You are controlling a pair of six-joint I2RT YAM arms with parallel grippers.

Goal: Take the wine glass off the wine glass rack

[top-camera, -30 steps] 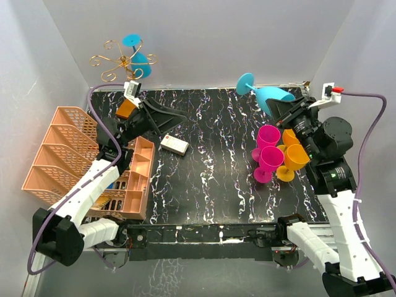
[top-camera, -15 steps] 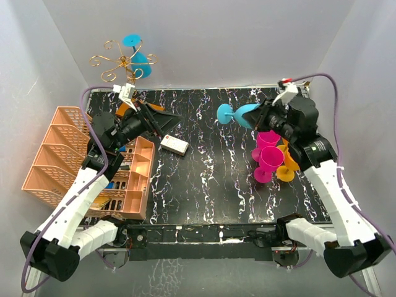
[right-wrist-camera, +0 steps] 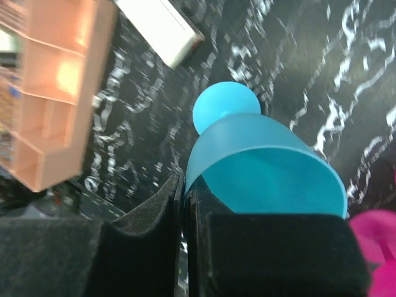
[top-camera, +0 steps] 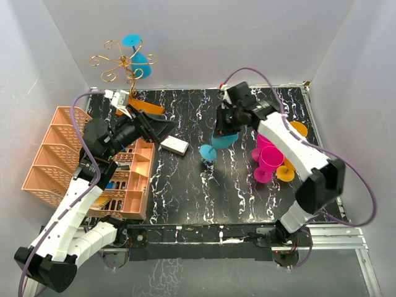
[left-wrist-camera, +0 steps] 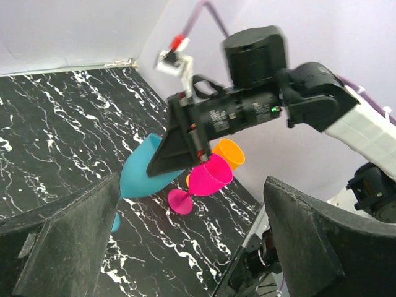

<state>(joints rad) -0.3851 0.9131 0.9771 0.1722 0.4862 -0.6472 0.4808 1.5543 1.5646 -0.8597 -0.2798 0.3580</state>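
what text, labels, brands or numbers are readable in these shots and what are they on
Nothing can be read.
Faint pale print on the right arm's black housing: too small and blurred to read.
No legible marking on the white box.
No lettering on the blue wine glass.

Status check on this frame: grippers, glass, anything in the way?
Left gripper open, empty. Right gripper shut on blue wine glass, clear of wine glass rack, tilted over table. Magenta glasses and orange glasses close beside it.
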